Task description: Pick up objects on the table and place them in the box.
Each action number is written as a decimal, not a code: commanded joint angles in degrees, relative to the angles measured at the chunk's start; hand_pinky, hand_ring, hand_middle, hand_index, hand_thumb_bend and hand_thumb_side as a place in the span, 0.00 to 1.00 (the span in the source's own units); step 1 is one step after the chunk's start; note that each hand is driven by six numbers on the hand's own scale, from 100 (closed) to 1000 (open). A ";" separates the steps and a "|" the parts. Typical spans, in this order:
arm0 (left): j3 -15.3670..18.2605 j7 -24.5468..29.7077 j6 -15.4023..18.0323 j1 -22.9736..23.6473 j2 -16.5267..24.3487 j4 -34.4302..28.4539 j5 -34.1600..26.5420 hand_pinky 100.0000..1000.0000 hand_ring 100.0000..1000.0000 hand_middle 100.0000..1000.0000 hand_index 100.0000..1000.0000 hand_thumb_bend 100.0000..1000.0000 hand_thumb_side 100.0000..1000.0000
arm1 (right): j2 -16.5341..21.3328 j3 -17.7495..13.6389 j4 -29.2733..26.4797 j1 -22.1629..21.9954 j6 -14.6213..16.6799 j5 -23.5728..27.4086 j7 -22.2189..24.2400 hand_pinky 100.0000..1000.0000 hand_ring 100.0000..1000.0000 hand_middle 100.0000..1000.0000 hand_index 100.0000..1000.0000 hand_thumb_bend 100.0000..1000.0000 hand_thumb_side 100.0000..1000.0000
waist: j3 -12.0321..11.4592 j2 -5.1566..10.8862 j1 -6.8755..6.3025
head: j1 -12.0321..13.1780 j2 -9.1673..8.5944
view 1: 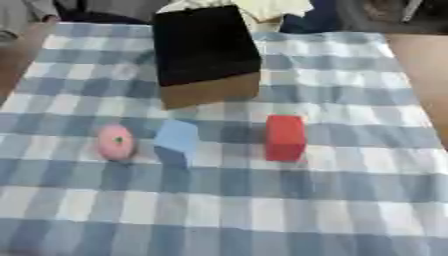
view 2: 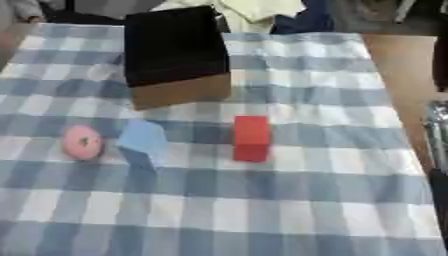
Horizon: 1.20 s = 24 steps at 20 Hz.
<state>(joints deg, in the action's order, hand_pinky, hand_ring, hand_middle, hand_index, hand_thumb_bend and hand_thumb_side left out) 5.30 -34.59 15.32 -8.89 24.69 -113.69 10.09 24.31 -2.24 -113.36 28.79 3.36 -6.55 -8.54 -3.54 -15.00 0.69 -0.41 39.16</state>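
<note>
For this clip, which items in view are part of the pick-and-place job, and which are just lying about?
Job items:
box
pink ball
blue block
red block

Just lying about:
checked cloth
pale fabric beyond the table's far edge

Neither hand shows its fingers in either view.

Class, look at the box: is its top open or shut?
Open: the box shows a dark interior above its brown front wall. Contents cannot be told.

A staged test table: checked cloth, toy blocks, an open box.
</note>
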 commanded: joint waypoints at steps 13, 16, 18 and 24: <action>-0.40 0.95 0.05 0.05 1.71 -0.90 -0.47 0.53 0.76 0.75 0.87 0.12 1.00 | 17.92 14.55 0.77 18.84 -11.34 -19.96 22.90 0.90 0.91 0.87 0.86 0.00 1.00 | -0.99 1.86 0.41 | -0.98 0.23; -0.47 1.06 0.05 0.07 1.80 -0.90 -0.53 0.53 0.76 0.75 0.87 0.12 1.00 | 18.95 17.51 1.25 22.15 -12.38 -21.46 27.37 0.91 0.92 0.88 0.88 0.00 1.00 | -1.06 1.97 0.47 | -1.05 0.31; -0.52 1.12 0.03 0.07 1.83 -0.90 -0.58 0.53 0.76 0.75 0.87 0.12 1.00 | 19.22 19.14 1.43 23.95 -13.03 -21.60 30.16 0.92 0.93 0.88 0.89 0.00 1.00 | -1.07 2.02 0.51 | -1.09 0.32; -0.58 1.25 0.01 0.15 1.85 -0.90 -0.64 0.53 0.76 0.75 0.87 0.12 1.00 | 18.19 22.39 1.36 27.78 -14.98 -18.41 38.62 0.95 0.95 0.89 0.91 0.00 1.00 | -1.12 2.14 0.42 | -1.03 0.20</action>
<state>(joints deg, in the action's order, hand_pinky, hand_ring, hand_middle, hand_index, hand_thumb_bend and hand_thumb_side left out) 4.53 -33.58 15.32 -8.57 24.76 -113.69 9.65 41.69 20.21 -111.82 55.43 -11.32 -25.70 28.61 -4.60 -14.04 1.26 -1.42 39.29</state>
